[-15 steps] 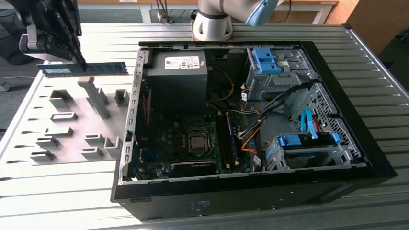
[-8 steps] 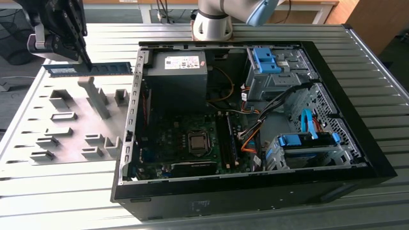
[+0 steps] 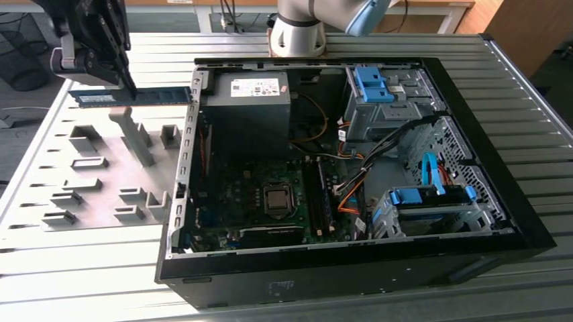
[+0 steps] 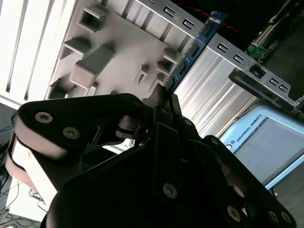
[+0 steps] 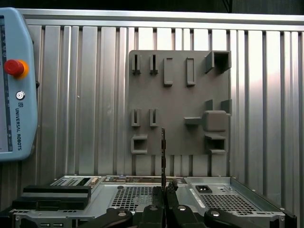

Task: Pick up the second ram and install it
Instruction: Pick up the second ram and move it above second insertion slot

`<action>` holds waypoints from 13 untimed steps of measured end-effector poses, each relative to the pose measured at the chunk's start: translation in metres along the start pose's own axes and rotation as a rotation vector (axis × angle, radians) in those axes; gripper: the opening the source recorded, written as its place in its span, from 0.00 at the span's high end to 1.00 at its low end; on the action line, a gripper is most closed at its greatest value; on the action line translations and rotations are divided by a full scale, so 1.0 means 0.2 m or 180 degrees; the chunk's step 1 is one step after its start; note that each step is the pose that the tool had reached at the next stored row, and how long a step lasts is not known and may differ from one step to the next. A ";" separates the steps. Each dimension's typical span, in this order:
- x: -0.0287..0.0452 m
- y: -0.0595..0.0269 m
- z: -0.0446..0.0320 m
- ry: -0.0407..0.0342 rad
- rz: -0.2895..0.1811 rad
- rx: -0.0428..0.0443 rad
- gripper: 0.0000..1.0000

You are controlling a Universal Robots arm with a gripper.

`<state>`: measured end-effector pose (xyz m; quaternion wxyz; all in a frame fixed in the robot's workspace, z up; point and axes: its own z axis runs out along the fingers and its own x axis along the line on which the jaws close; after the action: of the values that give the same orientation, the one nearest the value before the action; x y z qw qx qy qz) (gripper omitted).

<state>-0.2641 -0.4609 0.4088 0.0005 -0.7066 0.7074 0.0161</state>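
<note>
In the exterior view, my gripper [image 3: 128, 89] hangs at the far left, above the grey holder plate [image 3: 54, 154]. It is shut on the second ram [image 3: 161, 95], a bluish-green stick held level and lifted off the plate. Its free end points toward the computer case [image 3: 501, 201]. In the second wrist view, the ram [image 4: 197, 42] sticks out from between the fingertips [image 4: 167, 100] over the plate's edge and the case wall. The first wrist view shows the ram [image 5: 163, 147] edge-on as a thin dark line rising from the gripper [image 5: 164, 189].
The open case holds a motherboard with long black slots [image 3: 318, 194], a power supply [image 3: 246, 107], cables and blue drive cages [image 3: 430, 198]. The holder plate carries several grey blocks [image 3: 134, 134]. The arm's base [image 3: 300, 30] stands behind the case. A teach pendant [image 5: 16, 85] lies on the slatted table.
</note>
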 end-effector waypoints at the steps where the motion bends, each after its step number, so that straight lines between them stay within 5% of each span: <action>1: 0.000 -0.005 0.000 0.0000 0.0000 0.0000 0.86; 13: 0.000 -0.072 -0.001 0.0000 0.0000 0.0000 0.86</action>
<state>-0.2497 -0.4609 0.4088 0.0005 -0.7066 0.7074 0.0162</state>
